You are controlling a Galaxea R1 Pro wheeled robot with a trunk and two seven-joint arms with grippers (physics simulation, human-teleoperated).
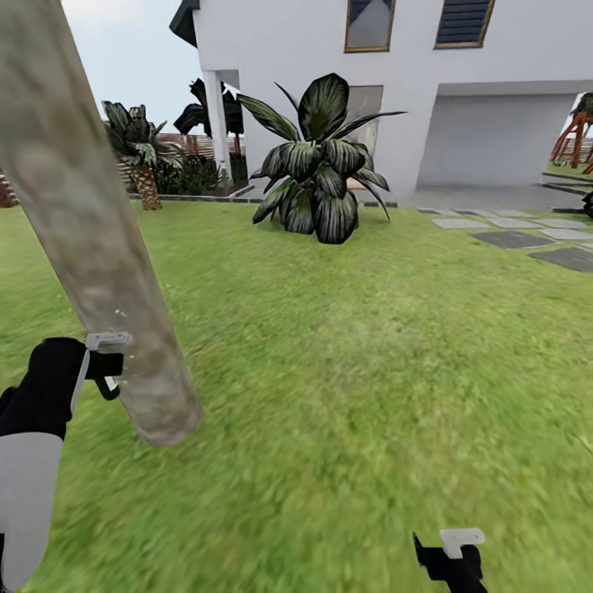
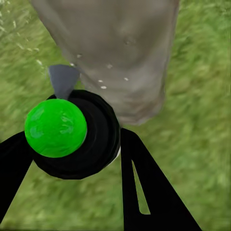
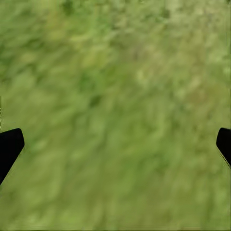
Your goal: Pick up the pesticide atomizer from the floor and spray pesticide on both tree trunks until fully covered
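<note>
The left gripper sits at the lower left of the head view, right beside the tree trunk, which leans from the upper left corner down to the grass. In the left wrist view its fingers are clamped on the spray bottle, a round black thing with a bright green top and a small grey nozzle that points at the trunk. The bottle is held this close so the spray lands on the bark and not on the lawn. A few tiny white specks sit on the trunk near the nozzle; I think they are the spray, but they are small and hard to be sure of. Most of the bark looks bare, so I think there is a lot of trunk left to cover.

The right gripper hangs low at the bottom right of the head view. In the right wrist view its two fingertips stand far apart with just grass between them, so it holds nothing. It seems to be waiting out of the way.

A big leafy plant and a white house fill the top of the head view. I can read no words or labels on anything
</note>
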